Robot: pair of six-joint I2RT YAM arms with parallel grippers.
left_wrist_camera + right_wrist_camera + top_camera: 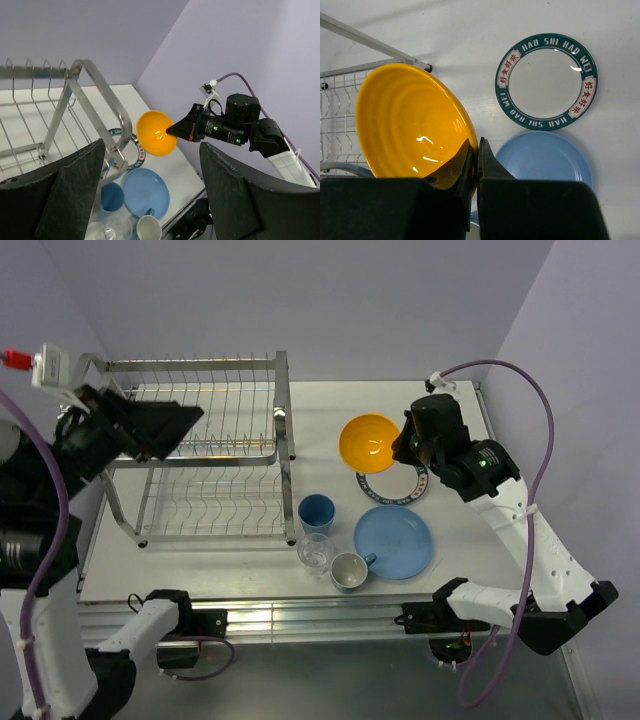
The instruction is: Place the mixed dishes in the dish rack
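Now my right gripper (475, 146) pinches the yellow bowl (410, 130) by its rim; my left gripper (185, 425) hangs spread wide by the rack (230, 365).

Yellow bowl (410, 130) looks glossy; wire rack (284, 430) is shiny metal, possibly chrome

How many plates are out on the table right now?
2. The patterned-rim plate lies flat to the right of the rack; the blue plate lies flat just in front of it, toward the near edge. None appears hidden.
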